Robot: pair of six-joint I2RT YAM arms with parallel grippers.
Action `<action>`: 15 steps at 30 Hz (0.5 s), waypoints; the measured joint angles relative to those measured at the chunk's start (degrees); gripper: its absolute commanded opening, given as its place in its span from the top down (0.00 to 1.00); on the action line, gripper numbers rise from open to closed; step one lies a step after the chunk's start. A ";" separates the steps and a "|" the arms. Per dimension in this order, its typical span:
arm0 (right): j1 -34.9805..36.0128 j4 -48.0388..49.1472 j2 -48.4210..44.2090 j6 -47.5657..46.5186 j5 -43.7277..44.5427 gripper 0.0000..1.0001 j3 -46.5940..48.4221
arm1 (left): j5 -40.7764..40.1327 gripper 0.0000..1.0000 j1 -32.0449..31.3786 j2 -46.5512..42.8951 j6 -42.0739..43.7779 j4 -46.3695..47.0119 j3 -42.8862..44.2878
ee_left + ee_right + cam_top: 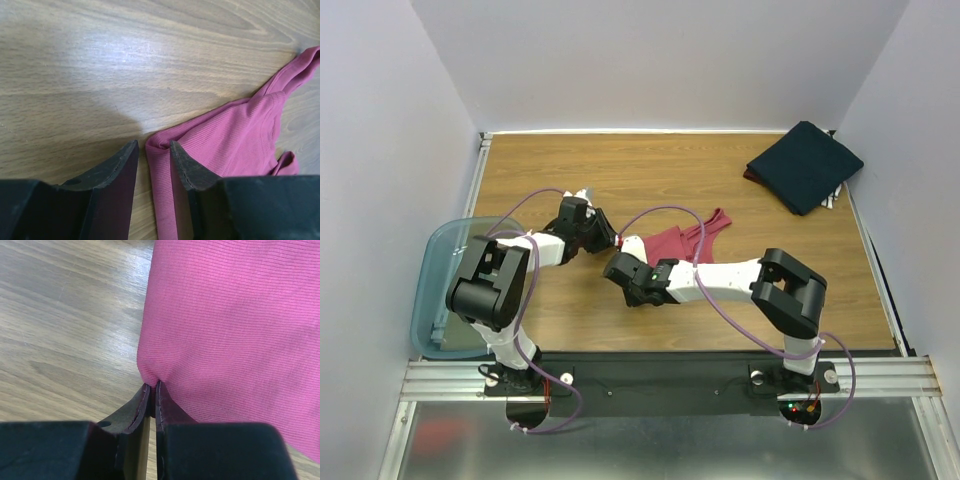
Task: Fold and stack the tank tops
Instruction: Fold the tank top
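One maroon tank top (666, 245), half-hidden — right jaws pinch it; left jaws parted.

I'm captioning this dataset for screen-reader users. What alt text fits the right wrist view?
The right hand, dark and two-fingered, is pinched shut on the bunched edge of a dusty red ribbed cloth tank top. The top fills the right side of the frame and lies on a pale wood-grain table.
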 measured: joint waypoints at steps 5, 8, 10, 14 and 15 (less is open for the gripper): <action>-0.61 0.20 0.00 0.00 -0.92 0.97 0.00 | 0.55 0.56 -0.39 0.00 -0.07 1.07 -0.61; -0.76 0.28 0.00 0.00 -1.20 0.98 0.00 | 0.85 0.56 -1.22 0.00 -0.13 1.49 -0.74; -0.94 0.28 0.00 0.00 -1.36 0.97 0.00 | 0.85 0.57 -1.77 0.00 -0.44 2.08 -1.11; -1.11 0.31 -0.04 0.02 -1.53 0.98 0.00 | 0.52 0.56 -2.29 0.00 -1.22 2.84 -2.12; -1.11 0.31 -0.04 0.02 -1.55 0.98 0.00 | 0.42 0.56 -2.29 0.00 -1.57 2.95 -2.32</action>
